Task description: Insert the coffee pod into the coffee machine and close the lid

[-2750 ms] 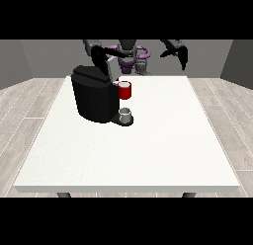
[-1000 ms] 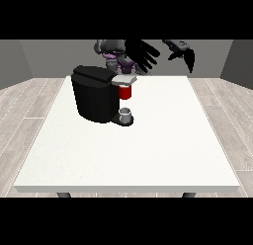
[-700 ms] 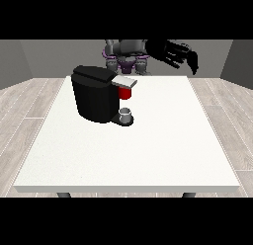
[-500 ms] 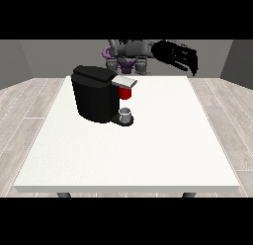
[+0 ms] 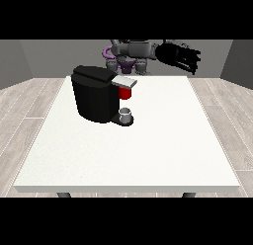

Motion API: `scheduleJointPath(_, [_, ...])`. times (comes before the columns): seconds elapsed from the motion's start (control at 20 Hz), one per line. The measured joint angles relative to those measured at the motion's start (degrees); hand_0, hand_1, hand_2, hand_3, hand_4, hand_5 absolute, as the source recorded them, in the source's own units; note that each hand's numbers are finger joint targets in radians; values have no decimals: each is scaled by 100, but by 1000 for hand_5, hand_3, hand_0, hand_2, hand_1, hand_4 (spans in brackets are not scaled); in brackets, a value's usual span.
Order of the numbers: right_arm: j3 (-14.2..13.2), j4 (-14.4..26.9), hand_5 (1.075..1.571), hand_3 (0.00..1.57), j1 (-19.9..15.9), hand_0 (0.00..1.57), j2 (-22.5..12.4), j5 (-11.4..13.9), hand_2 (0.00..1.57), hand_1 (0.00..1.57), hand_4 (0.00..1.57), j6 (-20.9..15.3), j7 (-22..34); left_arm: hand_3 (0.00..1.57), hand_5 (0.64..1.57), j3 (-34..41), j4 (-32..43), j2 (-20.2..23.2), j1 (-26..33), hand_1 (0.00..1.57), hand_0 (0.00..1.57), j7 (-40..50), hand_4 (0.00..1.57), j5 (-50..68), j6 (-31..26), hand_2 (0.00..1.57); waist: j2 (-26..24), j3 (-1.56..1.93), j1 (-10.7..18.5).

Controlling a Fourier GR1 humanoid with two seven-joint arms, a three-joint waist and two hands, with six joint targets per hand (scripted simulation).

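Observation:
The black coffee machine (image 5: 96, 93) stands on the white table (image 5: 148, 150), left of centre. Its grey lid (image 5: 124, 82) lies flat over the brew head, with a red thing at the machine (image 5: 125, 93) just under it. A small grey thing (image 5: 126, 114) sits on the drip tray below. The hand at the view's right (image 5: 177, 56) hovers in the air above the table's far edge, well right of the machine, with its fingers spread and holding nothing. No hand shows at the view's left. The pod is not plainly visible.
The robot's torso (image 5: 132, 52) stands behind the table's far edge. The wide white tabletop stretches in front of and to the right of the machine. Wooden floor surrounds the table.
The hand at the view's right has drawn away from above the machine's lid, moving right and staying raised. The machine and the grey thing have not moved.

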Motion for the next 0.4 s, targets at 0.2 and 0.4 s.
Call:
scheduleJointPath(0.2, [205, -16, 1571, 0, 161, 0, 420, -56, 0, 0, 219, 58, -375, 0, 1571, 58, 91, -37, 148, 0, 0, 24, 266, 15, 82, 0, -243, 1, -334])
scheduleJointPath(0.4, [509, -128, 1571, 0, 598, 0, 912, -101, 0, 0, 259, 41, -741, 0, 1571, 146, 230, -48, 528, 0, 0, -99, 266, 12, 163, 0, -612, 0, -688])
